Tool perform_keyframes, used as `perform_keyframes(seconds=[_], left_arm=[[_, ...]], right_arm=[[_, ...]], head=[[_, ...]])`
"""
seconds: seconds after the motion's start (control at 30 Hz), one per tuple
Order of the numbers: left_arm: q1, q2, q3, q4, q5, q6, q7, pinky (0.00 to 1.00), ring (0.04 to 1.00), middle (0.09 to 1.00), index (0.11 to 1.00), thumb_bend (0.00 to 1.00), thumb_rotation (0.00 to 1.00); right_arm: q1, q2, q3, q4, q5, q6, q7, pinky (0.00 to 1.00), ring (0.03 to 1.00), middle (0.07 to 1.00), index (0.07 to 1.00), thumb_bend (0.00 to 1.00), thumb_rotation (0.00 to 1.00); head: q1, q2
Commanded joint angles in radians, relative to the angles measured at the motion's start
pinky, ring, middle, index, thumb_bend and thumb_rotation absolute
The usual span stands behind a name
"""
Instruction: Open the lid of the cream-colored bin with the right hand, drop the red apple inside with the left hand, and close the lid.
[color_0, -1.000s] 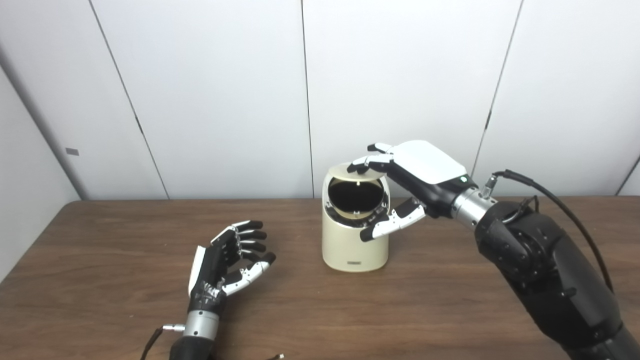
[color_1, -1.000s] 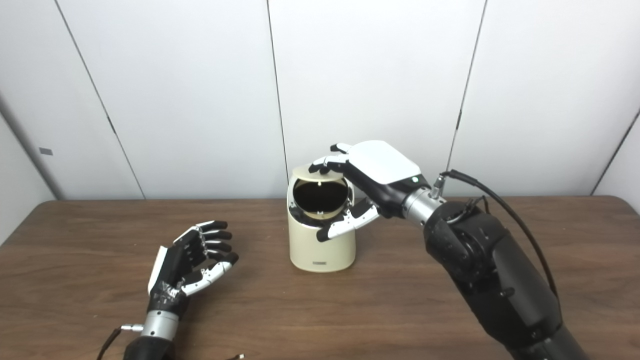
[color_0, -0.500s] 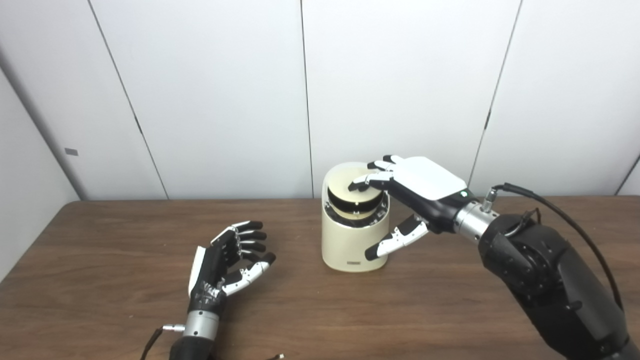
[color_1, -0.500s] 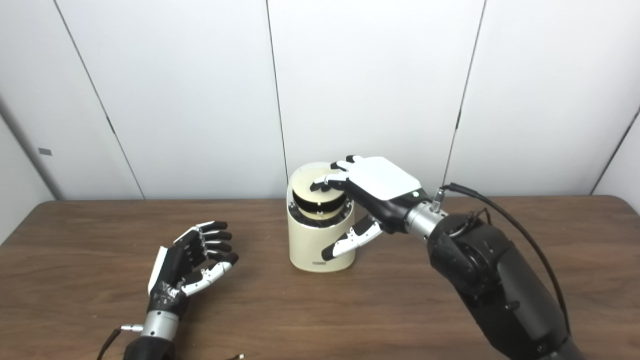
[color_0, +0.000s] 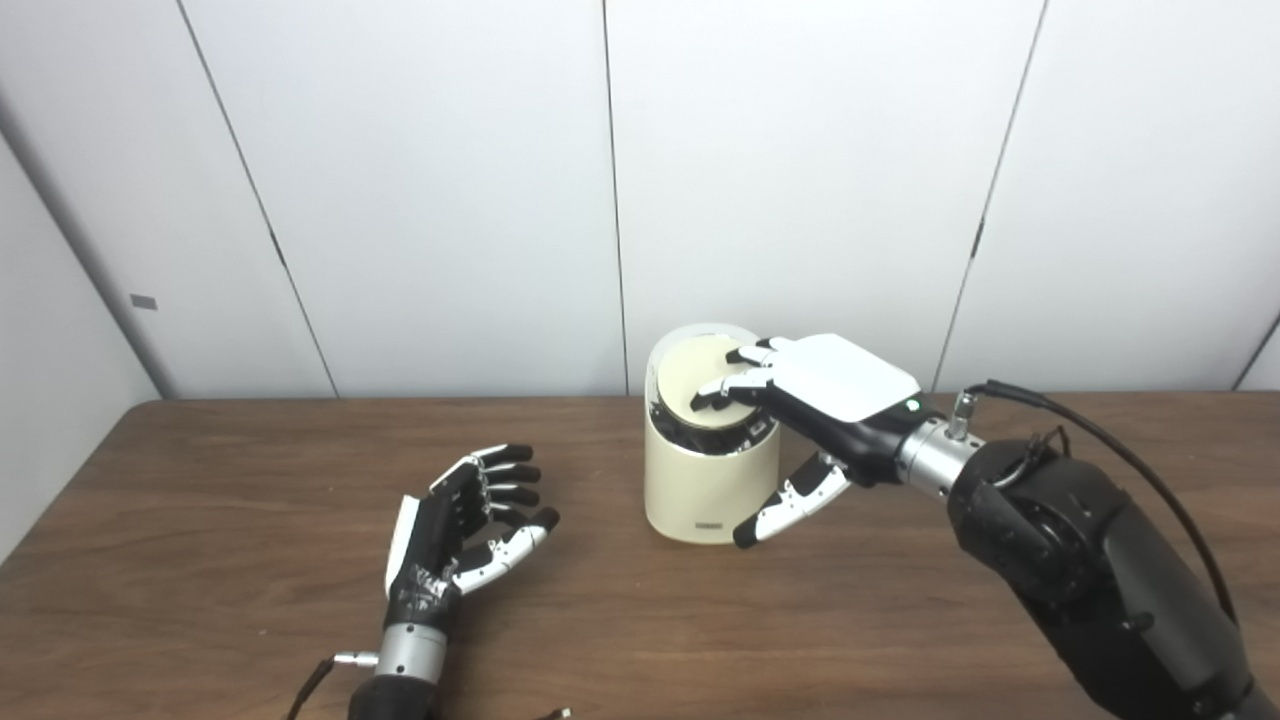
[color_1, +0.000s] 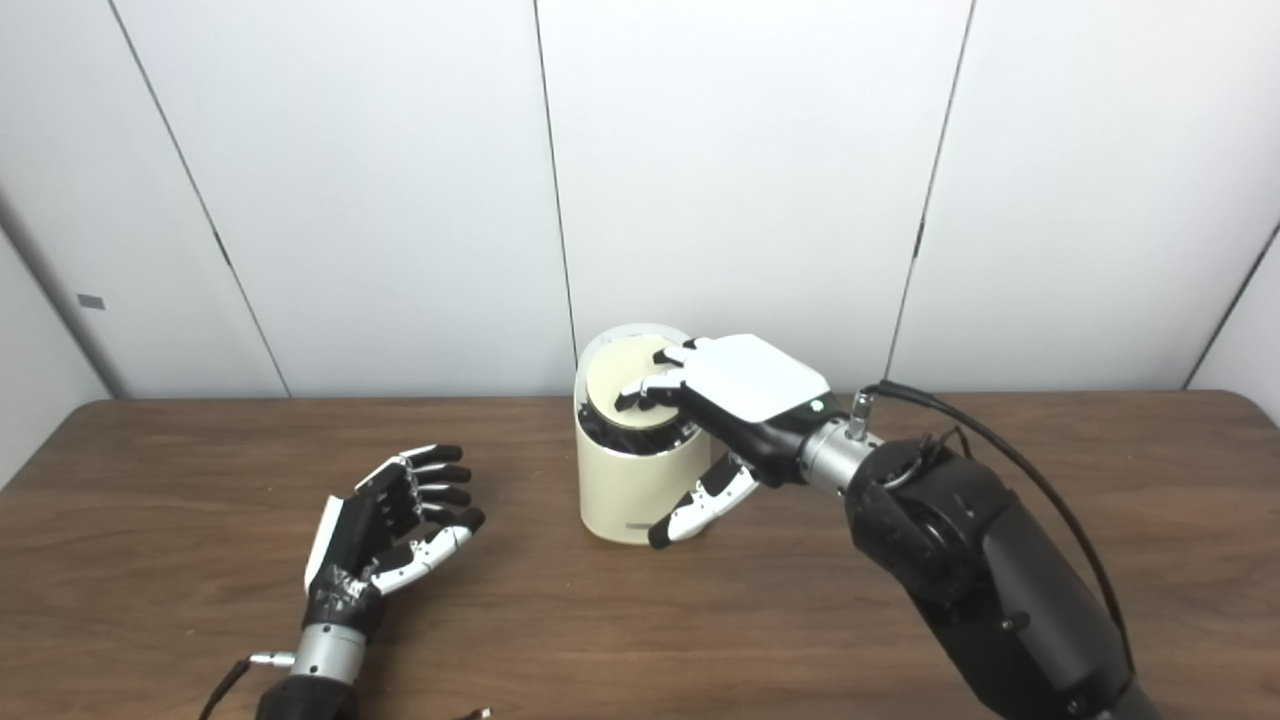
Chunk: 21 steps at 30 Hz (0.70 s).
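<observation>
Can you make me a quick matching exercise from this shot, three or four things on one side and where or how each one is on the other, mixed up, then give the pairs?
Things:
1. left hand
2. right hand
3. lid
4. bin

States:
A. cream, standing upright on the table
B. half-curled and empty, palm turned sideways, low over the wood
C. fingers pressing down on the lid
D. nearly flat in the bin's mouth

Pairs: 1-B, 2-C, 3-D, 4-A

Bin (color_0: 711, 480) mid-table (color_0: 200, 500), right hand (color_0: 815, 400) resting on its lid (color_0: 705, 385), left hand (color_0: 455, 530) well left, nearer front.
</observation>
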Motion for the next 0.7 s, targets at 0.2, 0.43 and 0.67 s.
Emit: perform_keyframes(seconds=[0.2,0.43,0.67], left_arm=[[0.051,-0.031,-0.009,0.006,-0.007,0.007,0.002,0.48,0.588,0.653,0.698,0.61,0.00],[0.059,-0.033,-0.007,-0.017,-0.005,0.025,0.002,0.49,0.591,0.651,0.694,0.61,0.00],[0.061,-0.033,-0.003,-0.024,-0.011,0.040,0.000,0.49,0.595,0.651,0.693,0.61,0.00]], right_arm=[[-0.029,-0.034,0.041,-0.011,-0.063,-0.045,0.049,0.95,0.954,0.804,0.824,0.74,0.57],[-0.049,-0.060,0.098,0.013,-0.149,-0.092,0.081,0.97,0.962,0.802,0.822,0.76,0.62],[-0.070,-0.069,0.133,0.007,-0.209,-0.064,0.215,1.00,0.958,0.809,0.819,0.79,0.70]], head=[[0.003,0.006],[0.007,0.016],[0.006,0.016]])
